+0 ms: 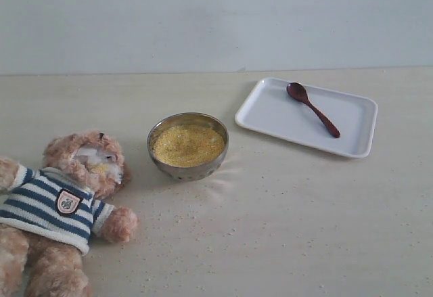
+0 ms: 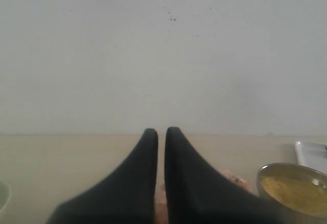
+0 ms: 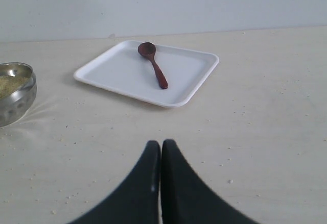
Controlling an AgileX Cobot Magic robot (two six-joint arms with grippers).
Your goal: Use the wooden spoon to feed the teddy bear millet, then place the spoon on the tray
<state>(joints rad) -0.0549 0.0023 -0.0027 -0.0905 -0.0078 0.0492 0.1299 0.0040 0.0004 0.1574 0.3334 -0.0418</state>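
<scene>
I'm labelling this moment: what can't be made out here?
- Teddy bear: exterior view, legs and one arm cut by the frame edges; left wrist view, nearly all behind the left gripper.
- Tray: left wrist view, only a corner at the edge.
- Metal bowl: right wrist view, cut by the edge.

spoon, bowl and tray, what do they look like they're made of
Spoon: looks like wood, dark reddish-brown with a glossy, probably lacquered finish.
Bowl: metal, likely steel, judging by its shiny silver wall with bright reflections.
Tray: smooth plain white with a soft sheen, likely plastic or melamine, though ceramic cannot be ruled out.
</scene>
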